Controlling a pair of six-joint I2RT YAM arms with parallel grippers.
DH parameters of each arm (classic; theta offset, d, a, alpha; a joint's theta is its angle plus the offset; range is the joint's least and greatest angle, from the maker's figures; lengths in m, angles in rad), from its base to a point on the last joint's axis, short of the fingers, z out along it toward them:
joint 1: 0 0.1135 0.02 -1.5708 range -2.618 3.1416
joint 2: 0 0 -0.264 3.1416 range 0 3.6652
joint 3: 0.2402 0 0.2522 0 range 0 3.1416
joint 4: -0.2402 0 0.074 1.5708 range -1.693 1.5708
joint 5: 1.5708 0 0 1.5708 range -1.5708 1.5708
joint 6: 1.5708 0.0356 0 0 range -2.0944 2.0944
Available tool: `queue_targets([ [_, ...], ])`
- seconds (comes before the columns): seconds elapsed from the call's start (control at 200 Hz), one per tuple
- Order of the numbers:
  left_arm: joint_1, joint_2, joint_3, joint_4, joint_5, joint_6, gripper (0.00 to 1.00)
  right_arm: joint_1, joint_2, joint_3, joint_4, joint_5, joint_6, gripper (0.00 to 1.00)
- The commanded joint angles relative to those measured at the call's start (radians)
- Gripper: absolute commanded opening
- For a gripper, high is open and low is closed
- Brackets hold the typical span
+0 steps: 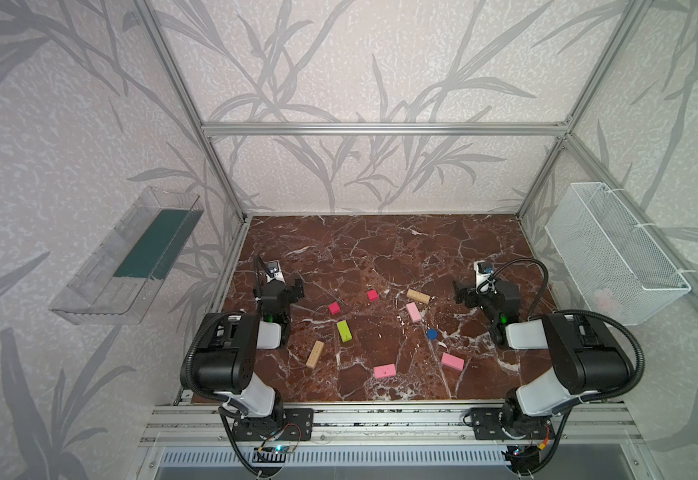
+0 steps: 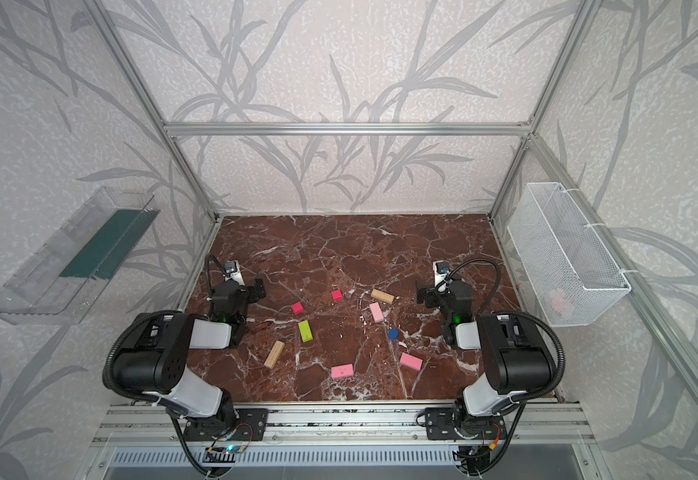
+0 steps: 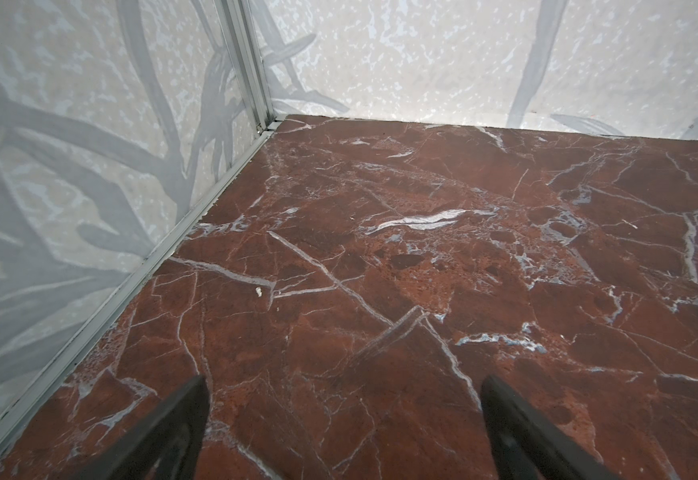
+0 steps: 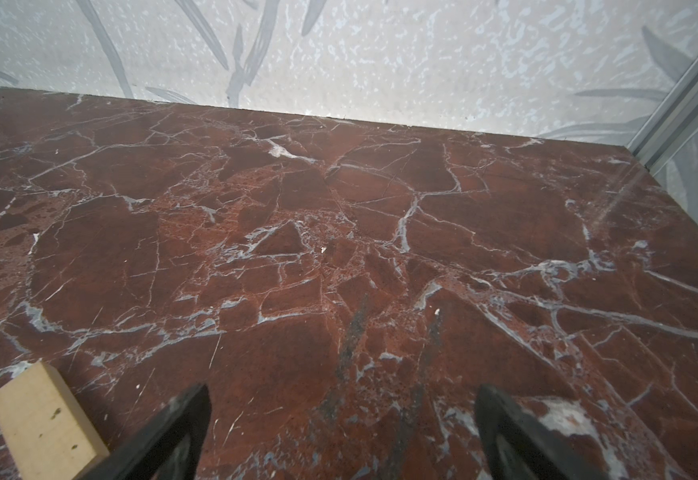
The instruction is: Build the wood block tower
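Red-brown veined marble forms the worktop [image 1: 380, 249], and the wood blocks lie scattered on it singly, none stacked. In both top views the left tan bar [image 1: 315, 354], the lime-green bar [image 1: 343, 331] and two red cubes [image 1: 334, 308] sit toward the left. The right tan bar [image 1: 418, 296], the blue disc [image 1: 432, 333] and three pink bars [image 1: 413, 312] sit toward the right. Dark specks on the lime-green bar and on the nearest pink bar [image 1: 384, 370] are too small to read. Both arms are folded with elbows high, wrists low and aimed at the far wall. The left hand [image 3: 343, 382] hangs over bare marble, fingers spread wide, pinching nothing. The right hand [image 4: 341, 390] is likewise spread and empty, with the right tan bar [image 4: 44, 419] just beside one finger.
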Motion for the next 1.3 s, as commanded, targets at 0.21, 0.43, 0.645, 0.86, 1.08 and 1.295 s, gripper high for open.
queue_targets([
  [0.21, 0.0, -0.067, 0.038, -0.104, 0.0, 0.005, 0.93, 0.006, -0.01, 0.021, -0.005, -0.017, -0.021, 0.99],
  [0.43, -0.004, -0.169, 0.094, -0.31, 0.018, 0.005, 0.88, 0.011, -0.065, 0.03, -0.066, 0.004, -0.016, 0.99],
  [0.645, -0.025, -0.342, 0.144, -0.513, 0.047, -0.031, 0.86, 0.022, -0.216, 0.079, -0.293, 0.055, -0.009, 0.99],
  [0.86, -0.083, -0.508, 0.24, -0.764, 0.208, -0.051, 0.85, 0.073, -0.369, 0.271, -0.774, 0.058, 0.014, 0.9],
  [1.08, -0.239, -0.592, 0.39, -1.072, 0.2, -0.116, 0.81, 0.244, -0.46, 0.396, -1.078, 0.125, 0.009, 0.89],
  [1.295, -0.333, -0.679, 0.422, -1.193, 0.273, -0.311, 0.79, 0.373, -0.43, 0.498, -1.291, 0.066, 0.08, 0.87],
])
